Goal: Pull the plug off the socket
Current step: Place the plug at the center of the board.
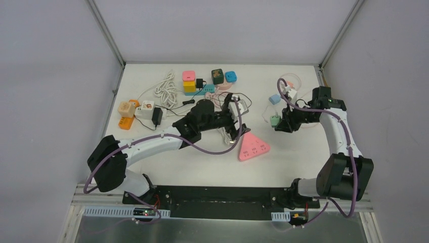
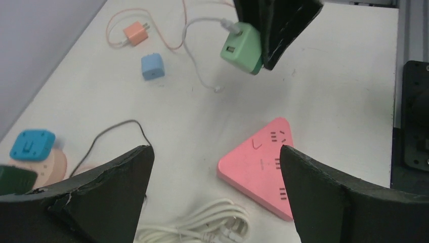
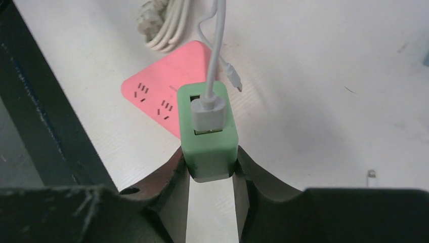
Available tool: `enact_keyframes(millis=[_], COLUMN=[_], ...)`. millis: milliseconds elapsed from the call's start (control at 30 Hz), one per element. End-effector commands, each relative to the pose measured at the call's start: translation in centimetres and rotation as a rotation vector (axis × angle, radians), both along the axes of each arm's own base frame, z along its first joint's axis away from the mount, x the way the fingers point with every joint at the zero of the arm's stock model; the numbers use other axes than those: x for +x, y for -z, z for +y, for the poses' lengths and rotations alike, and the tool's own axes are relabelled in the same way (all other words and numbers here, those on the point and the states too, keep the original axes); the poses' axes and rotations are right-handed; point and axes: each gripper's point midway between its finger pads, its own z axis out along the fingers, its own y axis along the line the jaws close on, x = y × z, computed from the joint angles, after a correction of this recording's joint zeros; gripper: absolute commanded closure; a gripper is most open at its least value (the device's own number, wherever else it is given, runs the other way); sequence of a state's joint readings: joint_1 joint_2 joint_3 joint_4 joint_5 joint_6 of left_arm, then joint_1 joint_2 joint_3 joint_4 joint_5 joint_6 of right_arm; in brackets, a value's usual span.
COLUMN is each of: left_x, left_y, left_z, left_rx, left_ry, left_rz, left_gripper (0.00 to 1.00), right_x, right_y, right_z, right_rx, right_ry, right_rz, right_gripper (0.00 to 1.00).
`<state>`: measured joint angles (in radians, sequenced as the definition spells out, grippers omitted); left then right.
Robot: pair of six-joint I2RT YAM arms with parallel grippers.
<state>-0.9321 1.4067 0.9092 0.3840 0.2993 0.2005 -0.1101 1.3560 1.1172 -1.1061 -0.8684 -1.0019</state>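
The pink triangular socket (image 1: 253,147) lies flat on the white table, with nothing plugged into it; it also shows in the left wrist view (image 2: 258,167) and the right wrist view (image 3: 152,96). My right gripper (image 1: 278,123) is shut on a green plug block (image 3: 207,136) with a white USB cable (image 3: 216,45) in its top. It holds the block to the right of the socket, apart from it. The green plug (image 2: 242,48) also shows in the left wrist view. My left gripper (image 2: 215,152) is open and empty, just left of the socket (image 1: 235,129).
A coiled white cable (image 2: 202,225) lies beside the socket under my left gripper. A blue cube adapter (image 2: 152,66) and an orange plug (image 2: 135,33) lie further out. Several coloured adapters (image 1: 188,81) and cables crowd the back of the table, with more at the left (image 1: 132,112).
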Motion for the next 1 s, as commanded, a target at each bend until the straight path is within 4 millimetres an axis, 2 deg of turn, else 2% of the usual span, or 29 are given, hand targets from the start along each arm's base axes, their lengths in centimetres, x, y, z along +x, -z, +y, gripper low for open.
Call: enact_keyframes(millis=[0, 100, 167, 267, 367, 567, 967], left_x=[-1.2, -2.3, -3.2, -4.5, -5.3, -5.2, -4.6], left_y=[-5.4, -7.4, -8.0, -8.9, -9.9, -7.5, -5.8], left_z=[-3.3, -5.2, -5.9, -6.6, -6.6, -5.6, -4.9], left_rx=[0.026, 0.0, -0.012, -0.025, -0.044, -0.074, -0.011], left_ry=[0.203, 0.326, 0.387, 0.437, 0.459, 0.403, 0.358], left_rz=[-0.067, -0.088, -0.141, -0.25, -0.274, -0.244, -0.21], left_gripper=[0.01, 0.01, 0.01, 0.01, 0.01, 0.01, 0.01], right_x=[2.9, 3.3, 3.6, 4.1, 4.4, 4.8, 5.9], right_y=[-1.0, -1.2, -1.1, -0.5, 0.1, 1.7, 3.9], right_z=[-2.2, -3.0, -3.6, -4.3, -4.6, -5.6, -7.2], right_rx=[-0.031, -0.033, -0.041, -0.064, -0.077, -0.121, -0.187], right_ry=[0.167, 0.209, 0.23, 0.262, 0.273, 0.316, 0.402], right_rz=[-0.064, -0.074, -0.077, -0.066, -0.053, -0.032, 0.008], right_gripper=[1.0, 1.0, 1.0, 1.0, 1.0, 1.0, 1.0])
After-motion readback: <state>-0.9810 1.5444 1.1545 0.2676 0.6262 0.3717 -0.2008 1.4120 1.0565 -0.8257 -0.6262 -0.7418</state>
